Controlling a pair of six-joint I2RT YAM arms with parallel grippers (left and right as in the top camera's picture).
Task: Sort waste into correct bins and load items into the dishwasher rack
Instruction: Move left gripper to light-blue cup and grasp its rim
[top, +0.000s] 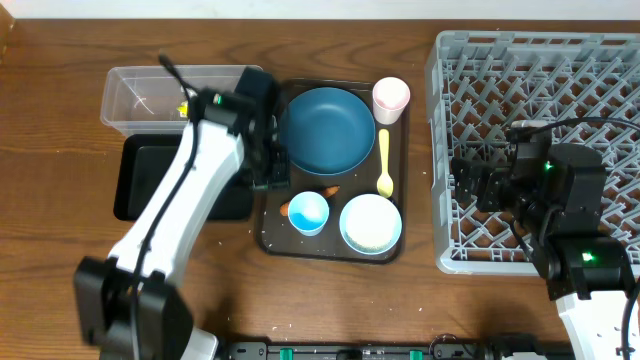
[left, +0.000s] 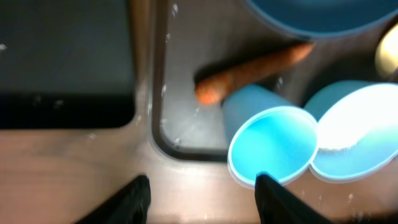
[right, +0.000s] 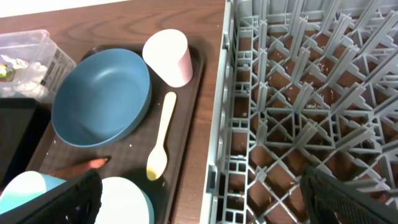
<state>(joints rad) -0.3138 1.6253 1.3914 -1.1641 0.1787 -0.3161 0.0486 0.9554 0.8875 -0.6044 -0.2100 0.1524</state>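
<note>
On the dark brown serving tray (top: 395, 250) lie the dark blue plate (top: 327, 128), pink cup (top: 391, 98), yellow spoon (top: 385, 165), light blue cup (top: 308, 211), white-and-pale-blue bowl (top: 370, 223) and the orange carrot (top: 330, 190). My left gripper (top: 272, 175) is open and empty over the tray's left edge; in its wrist view (left: 202, 186) the carrot (left: 249, 71) and the light blue cup (left: 273, 140) lie just ahead. My right gripper (top: 470, 185) is open and empty over the left edge of the grey rack (top: 540, 60). A few white grains dot the tray.
The clear tub (top: 130, 95) at the back left holds white paper and a yellow scrap (top: 183, 108). The shallow black tray (top: 140, 185) lies in front of it, partly under my left arm. The rack (right: 298, 93) shows no dishes in view.
</note>
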